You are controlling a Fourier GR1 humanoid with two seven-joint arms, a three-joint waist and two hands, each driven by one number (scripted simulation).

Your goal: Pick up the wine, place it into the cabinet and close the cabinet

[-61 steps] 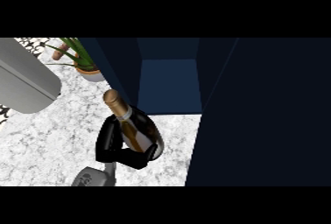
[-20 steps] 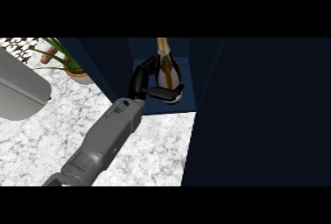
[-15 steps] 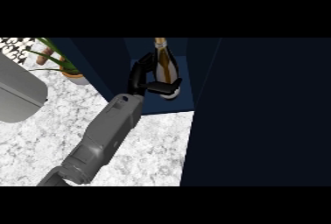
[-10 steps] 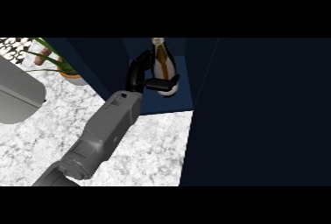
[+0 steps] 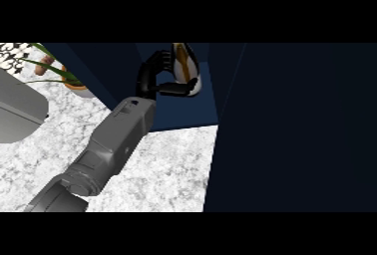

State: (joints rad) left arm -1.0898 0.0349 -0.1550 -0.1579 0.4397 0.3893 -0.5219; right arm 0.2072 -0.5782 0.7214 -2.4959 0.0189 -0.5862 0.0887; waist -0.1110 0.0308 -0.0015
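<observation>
Where the marbled counter (image 5: 165, 169) meets the open dark-blue cabinet (image 5: 177, 107), you have one wine bottle (image 5: 184, 62) and one hand (image 5: 153, 74) in sight, both inside the cabinet's opening near its top edge. The hand is black, on a single smooth grey forearm (image 5: 110, 147) that runs up from the lower left corner of the counter; which arm it is you cannot tell from this view. Its fingers and thumb are curled round the bottle, gripping it from the left. The bottle is dark glass with a pale label and a gold band, rounded and tapering, and it reaches to the view's top edge. You can count one cabinet door (image 5: 294, 124), a flat dark panel along the counter's right edge. At the counter's upper left corner stands one potted plant (image 5: 63, 74) with thin green leaves, and one grey curved object (image 5: 18, 112) sits on the left edge
</observation>
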